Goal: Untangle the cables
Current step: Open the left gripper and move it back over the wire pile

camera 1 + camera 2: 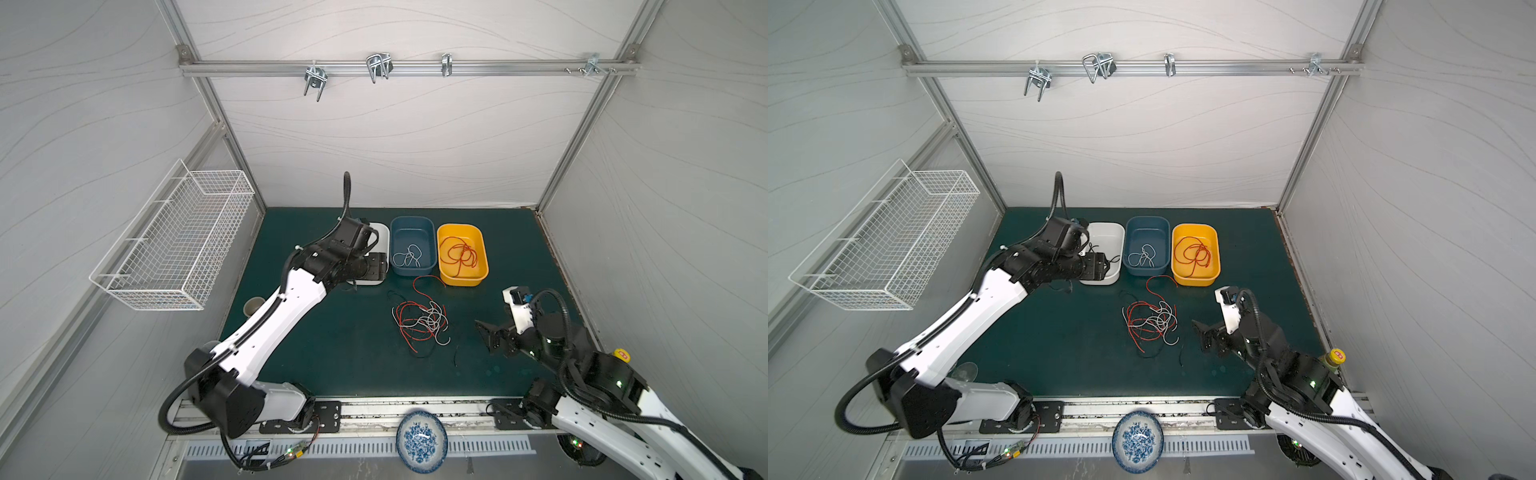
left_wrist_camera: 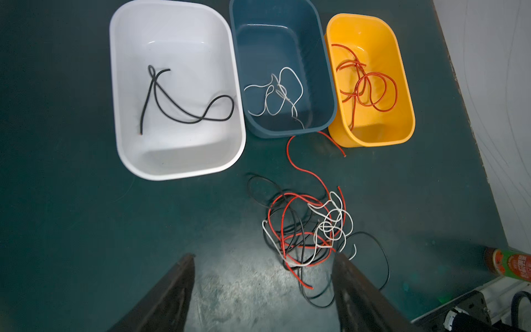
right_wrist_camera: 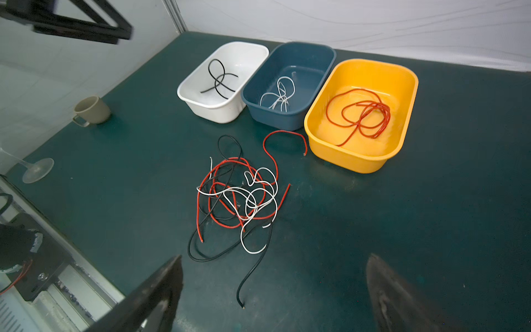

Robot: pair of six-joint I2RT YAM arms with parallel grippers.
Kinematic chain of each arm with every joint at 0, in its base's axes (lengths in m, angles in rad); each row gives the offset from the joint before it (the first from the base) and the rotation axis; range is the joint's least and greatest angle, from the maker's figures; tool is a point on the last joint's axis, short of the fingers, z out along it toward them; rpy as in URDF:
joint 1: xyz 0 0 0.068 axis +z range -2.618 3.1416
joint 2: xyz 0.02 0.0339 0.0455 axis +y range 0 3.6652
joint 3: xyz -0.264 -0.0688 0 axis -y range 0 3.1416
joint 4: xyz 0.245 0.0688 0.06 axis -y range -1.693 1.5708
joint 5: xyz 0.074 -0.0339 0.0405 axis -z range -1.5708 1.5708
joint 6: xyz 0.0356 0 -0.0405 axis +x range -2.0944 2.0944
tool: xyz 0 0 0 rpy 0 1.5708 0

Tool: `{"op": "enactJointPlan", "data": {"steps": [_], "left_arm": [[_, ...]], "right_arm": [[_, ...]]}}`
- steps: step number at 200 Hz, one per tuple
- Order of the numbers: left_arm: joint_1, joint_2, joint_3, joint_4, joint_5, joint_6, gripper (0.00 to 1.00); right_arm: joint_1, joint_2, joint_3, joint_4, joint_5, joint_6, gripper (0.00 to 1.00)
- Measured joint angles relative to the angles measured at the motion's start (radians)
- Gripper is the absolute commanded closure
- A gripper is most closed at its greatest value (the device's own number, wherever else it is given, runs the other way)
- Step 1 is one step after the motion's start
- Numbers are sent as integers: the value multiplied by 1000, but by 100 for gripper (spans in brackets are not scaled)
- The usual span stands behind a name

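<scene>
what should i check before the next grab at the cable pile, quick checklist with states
1. left gripper open, nothing between its fingers: ok
2. right gripper open and empty: ok
3. black cable lies wholly inside the white tray: ok
4. blue tray holds only white cable, yellow tray only red cable: ok
5. pile on the mat untangled: not ok, red, white and black strands cross
6. which strand lies topmost in the pile: cannot tell
</scene>
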Motion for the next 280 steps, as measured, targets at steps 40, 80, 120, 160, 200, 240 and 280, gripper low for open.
{"op": "enactJointPlan", "data": {"steps": [40,80,120,160,200,240,280], "left_arm": [[-5,-325,-239,-16,-86,-1,0],[-6,-523,-433,-16,-140,-1,0],[-6,-514,-453,-8,-175,-4,0],[-6,-462,-453,-5,-201,-5,0],[-6,-478,-453,-3,-208,-5,0],[-6,-487,-453,5,-208,-5,0],[-6,-489,-453,5,-208,-5,0]], "right_arm": [[-3,55,0,13,-6,2,1],[-4,111,-2,73,-27,88,1],[-4,287,-20,183,-90,206,1],[-3,423,-76,298,-99,289,1],[-3,556,-77,420,-109,346,11],[-3,718,-35,489,-138,388,29],[-3,826,12,546,-145,396,41]]}}
